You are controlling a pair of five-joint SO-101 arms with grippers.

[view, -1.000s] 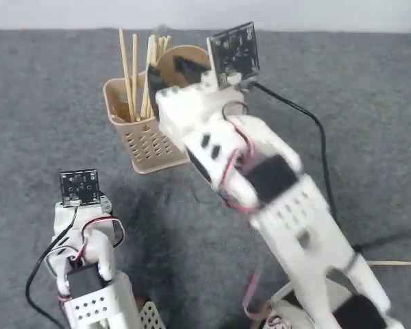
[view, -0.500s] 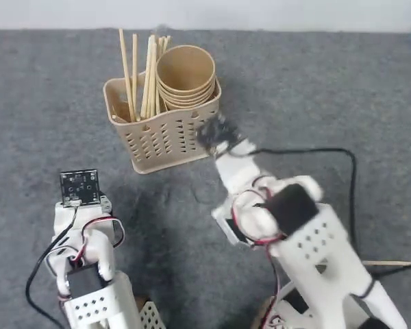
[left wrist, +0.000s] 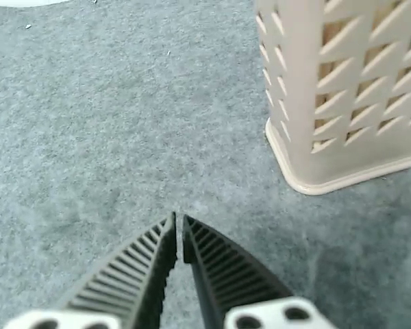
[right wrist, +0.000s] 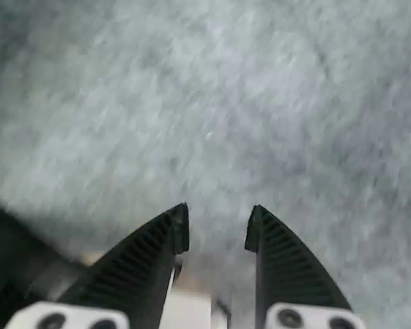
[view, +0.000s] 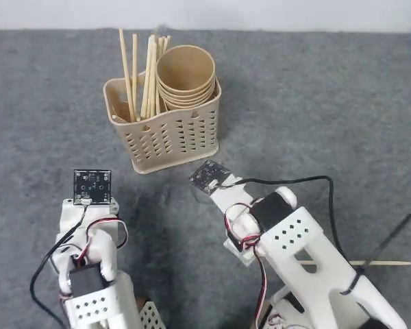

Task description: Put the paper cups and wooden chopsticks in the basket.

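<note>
A stack of brown paper cups (view: 185, 72) stands in the beige slotted basket (view: 166, 137), with several wooden chopsticks (view: 138, 72) upright beside it. One more chopstick (view: 359, 262) lies on the grey carpet at the right, by the right arm's base. My right arm (view: 281, 229) is folded back in front of the basket. Its gripper (right wrist: 219, 218) is open over bare carpet, with nothing between the fingers. My left gripper (left wrist: 179, 225) is shut and empty, low over the carpet, to one side of the basket's wall (left wrist: 342, 89).
Grey carpet covers the table. The left arm (view: 89, 253) sits at the near left with its camera board (view: 92, 186) facing up. A black cable (view: 390, 236) runs off to the right. Open carpet lies right of the basket.
The right arm has drawn back from the basket top toward the near edge, with the top cup left in the stack. The left arm's camera board shifted slightly to the right.
</note>
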